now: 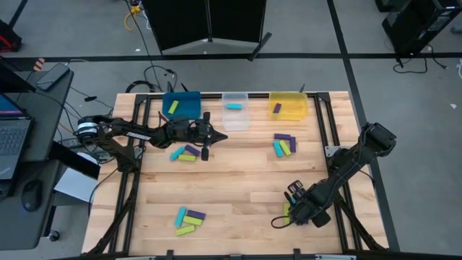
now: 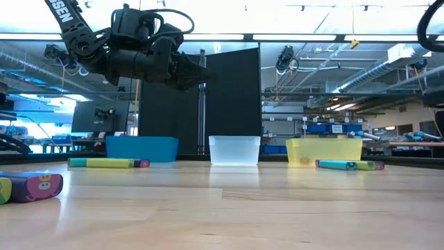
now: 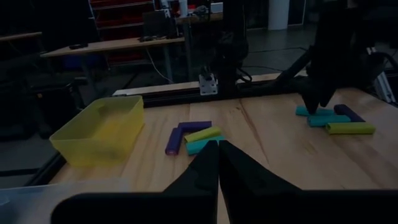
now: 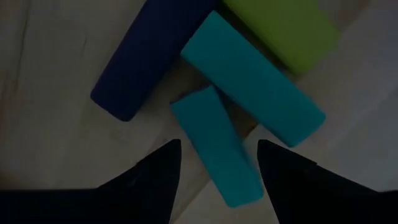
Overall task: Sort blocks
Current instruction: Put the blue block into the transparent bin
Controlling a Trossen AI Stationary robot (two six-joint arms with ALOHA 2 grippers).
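Note:
The blocks are small bars in lime green, cyan and purple, lying flat on the table in several groups. One group (image 1: 186, 153) lies beside my left gripper (image 1: 216, 136), and another (image 1: 284, 144) lies near the yellow bin. My left gripper (image 3: 217, 152) hovers above the table, shut and empty. My right gripper (image 4: 217, 146) is low over the near-right group (image 1: 289, 209) and open. Its fingers stand on either side of a short cyan block (image 4: 214, 149), with a gap showing on both sides. Purple (image 4: 149, 56), cyan (image 4: 252, 78) and green (image 4: 286, 31) blocks lie just beyond it.
Three bins stand along the far edge. The blue bin (image 1: 182, 105) holds a green block, the clear bin (image 1: 234, 110) a cyan one and the yellow bin (image 1: 287, 106) a purple one. A further group of blocks (image 1: 188, 219) lies near-left. The middle of the table is bare wood.

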